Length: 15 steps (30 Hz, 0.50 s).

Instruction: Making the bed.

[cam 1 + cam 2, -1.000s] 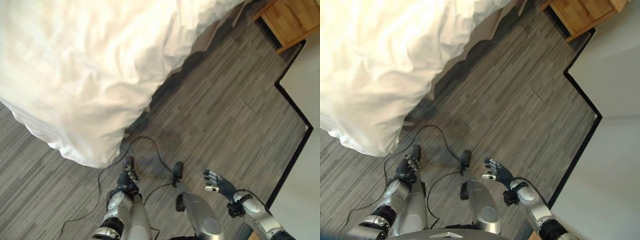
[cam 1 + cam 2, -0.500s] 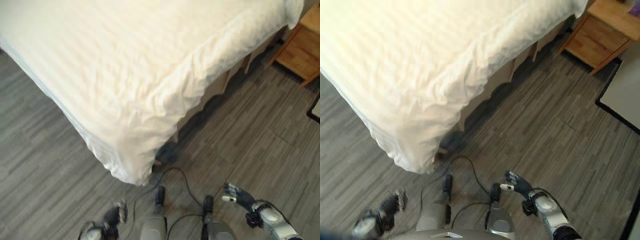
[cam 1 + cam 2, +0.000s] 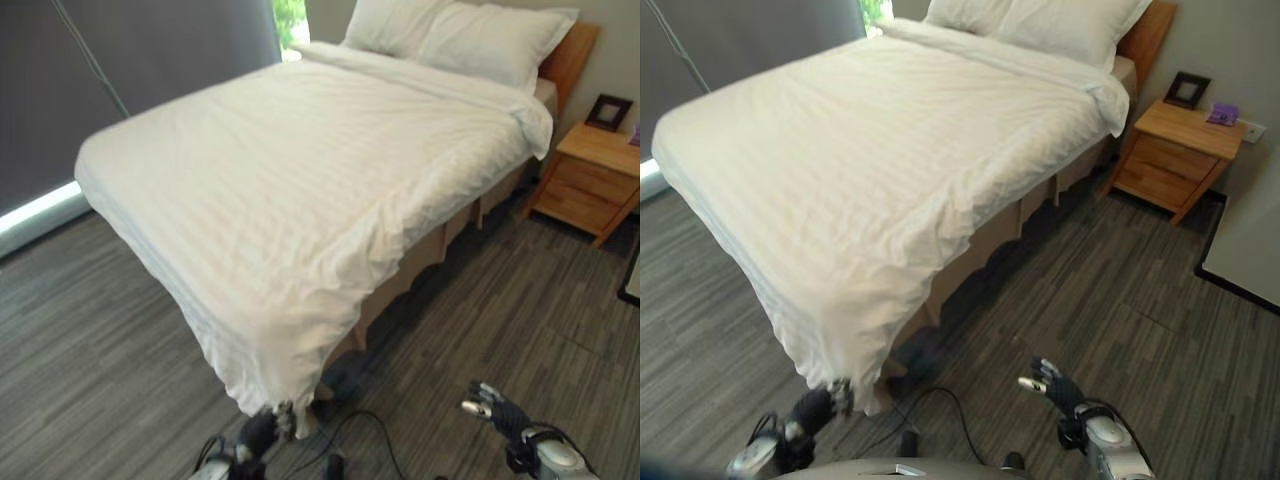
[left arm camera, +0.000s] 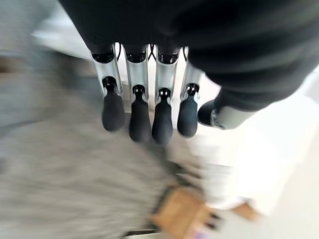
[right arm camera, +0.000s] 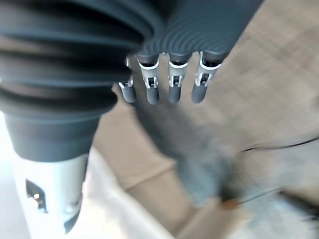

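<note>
A humanoid robot stands at the foot corner of a bed with a wooden headboard, its white duvet spread across the mattress and hanging in a rumpled point off the near corner. Along the bed's right side the cover rides up in an uneven line, leaving the tan base exposed, while two pillows lie side by side at the head edge. The left hand is low, just beside the drooping duvet corner, its fingers nearly closed. The right hand hovers over the grey plank floor, well apart from the bed, its fingers relaxed and empty. A wooden nightstand with a small picture frame stands by the head of the bed, and a dark curtain closes off the far side. Judging by the scene, most of the spreading appears done and the step in hand looks like tidying the foot corner. The next move would call for the left hand to draw the hanging corner cloth square with the foot edge, then for the right side's hem to be pulled down evenly over the base.
</note>
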{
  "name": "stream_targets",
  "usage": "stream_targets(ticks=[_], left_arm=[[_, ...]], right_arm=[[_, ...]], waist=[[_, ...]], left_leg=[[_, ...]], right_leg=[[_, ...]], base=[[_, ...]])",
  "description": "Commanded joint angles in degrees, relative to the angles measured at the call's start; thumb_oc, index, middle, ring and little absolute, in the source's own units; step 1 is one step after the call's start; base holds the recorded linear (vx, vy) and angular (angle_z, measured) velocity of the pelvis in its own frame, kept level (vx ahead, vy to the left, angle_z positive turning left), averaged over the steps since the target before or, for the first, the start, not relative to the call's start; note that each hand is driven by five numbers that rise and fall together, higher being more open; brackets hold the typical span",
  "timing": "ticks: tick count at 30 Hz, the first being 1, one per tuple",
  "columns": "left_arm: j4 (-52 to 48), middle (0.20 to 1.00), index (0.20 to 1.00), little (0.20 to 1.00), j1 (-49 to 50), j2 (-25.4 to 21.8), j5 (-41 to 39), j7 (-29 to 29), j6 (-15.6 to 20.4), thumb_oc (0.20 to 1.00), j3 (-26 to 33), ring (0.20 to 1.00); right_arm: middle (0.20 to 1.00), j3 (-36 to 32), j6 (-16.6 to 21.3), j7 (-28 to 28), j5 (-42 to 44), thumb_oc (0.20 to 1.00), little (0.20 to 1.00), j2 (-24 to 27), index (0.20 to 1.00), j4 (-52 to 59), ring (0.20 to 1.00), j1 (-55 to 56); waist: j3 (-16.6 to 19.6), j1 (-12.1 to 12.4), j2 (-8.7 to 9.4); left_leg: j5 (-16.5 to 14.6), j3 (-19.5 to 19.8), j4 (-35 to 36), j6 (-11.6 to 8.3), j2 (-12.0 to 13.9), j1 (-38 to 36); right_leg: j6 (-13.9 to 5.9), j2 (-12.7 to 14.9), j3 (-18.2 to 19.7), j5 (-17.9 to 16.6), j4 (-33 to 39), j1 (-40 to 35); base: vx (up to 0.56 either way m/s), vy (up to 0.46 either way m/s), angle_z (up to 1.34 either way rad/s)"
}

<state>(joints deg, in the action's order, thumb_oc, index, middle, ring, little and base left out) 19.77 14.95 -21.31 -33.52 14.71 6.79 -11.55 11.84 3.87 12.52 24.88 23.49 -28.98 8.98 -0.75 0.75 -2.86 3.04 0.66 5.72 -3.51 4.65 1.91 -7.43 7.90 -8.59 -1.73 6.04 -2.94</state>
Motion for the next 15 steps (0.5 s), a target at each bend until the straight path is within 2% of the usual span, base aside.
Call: stream_targets(ticks=[1, 4, 5, 10, 15], left_arm=[[-0.7, 1.000, 1.000, 1.000, -2.4, -0.2, -0.4, -4.4, 3.9, 1.000, 2.8, 1.000], [-2.1, 1.000, 1.000, 1.000, -3.6, 1.8, -0.9, -6.4, 4.1, 1.000, 2.2, 1.000], [-4.1, 1.000, 1.000, 1.000, -4.9, 2.9, 0.8, -9.1, 4.7, 1.000, 0.4, 1.000], [-3.3, 1.000, 1.000, 1.000, -6.2, 3.2, 4.9, -12.4, 5.5, 1.000, -2.9, 1.000], [-1.7, 1.000, 1.000, 1.000, -6.6, 3.3, 4.5, -13.7, 6.1, 1.000, -3.9, 1.000]], right_arm=[[1.000, -1.9, 2.6, -1.5, 3.3, 1.000, 1.000, -1.3, 1.000, 4.3, 1.000, -2.3], [1.000, -2.1, 2.9, -2.5, 2.8, 1.000, 1.000, -1.7, 1.000, 8.3, 1.000, -0.8], [1.000, -1.9, 3.6, -4.2, 2.0, 1.000, 1.000, -2.5, 1.000, 12.0, 1.000, 1.1], [1.000, -1.5, 5.1, -7.6, -0.8, 1.000, 1.000, -2.2, 1.000, 12.8, 1.000, 1.7], [1.000, -1.9, 6.6, -10.2, -0.1, 1.000, 1.000, -2.6, 1.000, 12.3, 1.000, 1.3]], waist=[[-1.9, -0.7, 2.72], [-1.5, -1.4, 2.81], [-1.0, -2.7, 2.81], [-1.1, -3.7, 2.67], [-1.4, -4.3, 2.62]], left_leg=[[-1.6, 0.8, -0.7, 1.42, -2.8, -3.4], [-2.0, 0.0, -0.7, 1.50, -2.8, -4.3], [-2.6, -1.0, -0.8, 1.61, -2.6, -5.2], [-3.2, -2.2, -0.8, 1.75, -2.3, -6.5], [-3.3, -3.4, -0.7, 1.68, -1.8, -6.9]], right_leg=[[-0.85, 0.5, 1.6, 2.4, -3.7, -1.0], [-0.78, 0.4, 2.4, 2.5, -3.9, -1.3], [-0.69, 0.2, 3.4, 2.8, -4.1, -1.4], [-0.75, -0.1, 4.9, 2.8, -4.3, -1.5], [-0.86, -0.6, 6.1, 2.5, -4.0, -1.1]], base=[[0.02, -0.015, -0.06], [0.02, -0.032, -0.20], [0.03, -0.047, -0.27], [0.03, -0.026, -0.22], [0.01, -0.019, -0.15]])
